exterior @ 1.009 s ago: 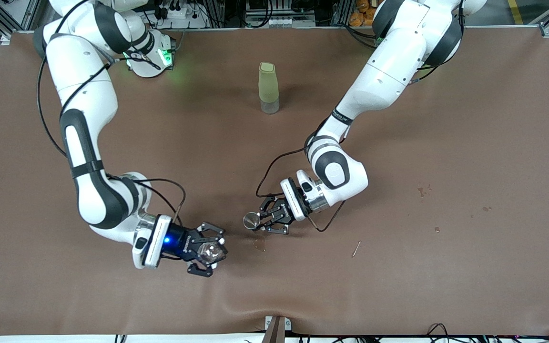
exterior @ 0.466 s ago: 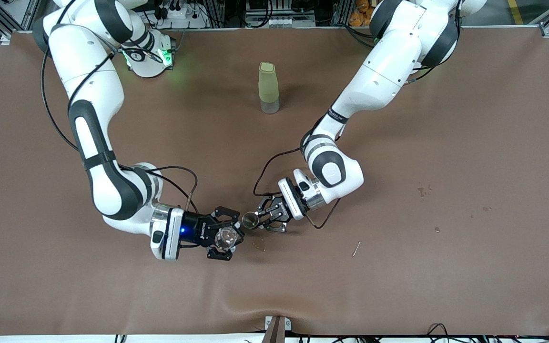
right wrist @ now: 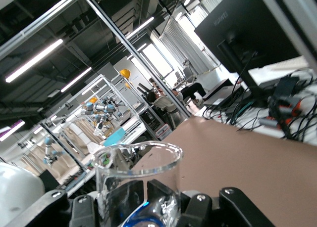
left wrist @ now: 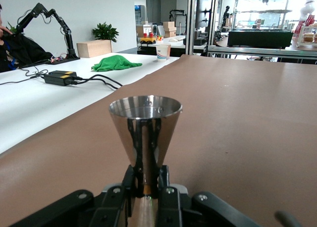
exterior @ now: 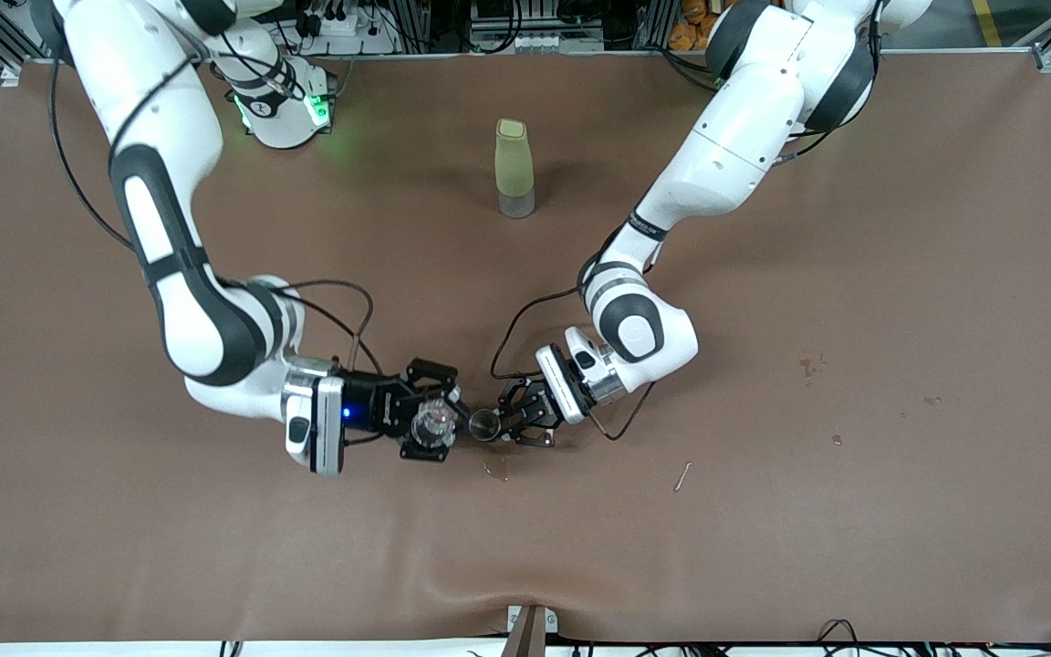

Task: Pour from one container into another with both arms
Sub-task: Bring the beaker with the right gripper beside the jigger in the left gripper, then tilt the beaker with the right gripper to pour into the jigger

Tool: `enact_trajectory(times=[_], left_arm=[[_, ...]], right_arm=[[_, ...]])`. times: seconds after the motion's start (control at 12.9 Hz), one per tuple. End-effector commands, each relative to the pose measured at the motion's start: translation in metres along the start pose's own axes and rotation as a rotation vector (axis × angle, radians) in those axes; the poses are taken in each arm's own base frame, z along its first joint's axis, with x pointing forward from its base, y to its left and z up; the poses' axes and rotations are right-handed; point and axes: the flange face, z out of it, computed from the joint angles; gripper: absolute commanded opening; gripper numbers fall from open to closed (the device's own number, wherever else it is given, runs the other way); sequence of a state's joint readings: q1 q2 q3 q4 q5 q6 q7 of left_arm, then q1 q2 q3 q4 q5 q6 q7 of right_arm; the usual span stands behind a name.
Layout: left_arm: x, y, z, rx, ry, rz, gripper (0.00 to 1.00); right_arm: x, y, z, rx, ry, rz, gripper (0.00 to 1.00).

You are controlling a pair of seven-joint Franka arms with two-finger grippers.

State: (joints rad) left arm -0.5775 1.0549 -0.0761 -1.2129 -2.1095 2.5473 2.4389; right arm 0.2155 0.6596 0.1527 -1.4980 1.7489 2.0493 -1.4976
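the right gripper [exterior: 434,422] pinches the glass cup [exterior: 434,422] well above the jigger [exterior: 485,424], which the left gripper [exterior: 509,422] clamps at its waist. that mouth looks small; a quick tip might spill onto the table [exterior: 763,511].

Brown-covered table [exterior: 854,274]. Standing on it: pale-green bottle [exterior: 514,169], upright, mid-table. Lying nearer the front camera: small stick [exterior: 682,475]; wet spot [exterior: 495,470].
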Motion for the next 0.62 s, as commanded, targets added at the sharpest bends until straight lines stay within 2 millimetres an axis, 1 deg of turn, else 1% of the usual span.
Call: enact_trajectory(times=[0.0,0.16,0.39,0.54], left_arm=[[0.008,-0.002,0.004,0.029,0.022,0.009,0.00],[0.010,0.000,0.005,0.048,0.043,-0.008,0.00],[0.015,0.007,0.009,0.077,0.077,-0.002,0.00],[0.018,0.006,0.008,0.081,0.084,0.019,0.00]], right_arm=[[-0.011,-0.027,-0.002,0.008,-0.014,0.154,0.00],[-0.018,-0.033,0.006,0.068,-0.035,0.216,0.00],[-0.024,-0.034,0.007,0.082,-0.047,0.306,0.00],[-0.025,-0.040,0.011,0.130,-0.062,0.392,0.00]])
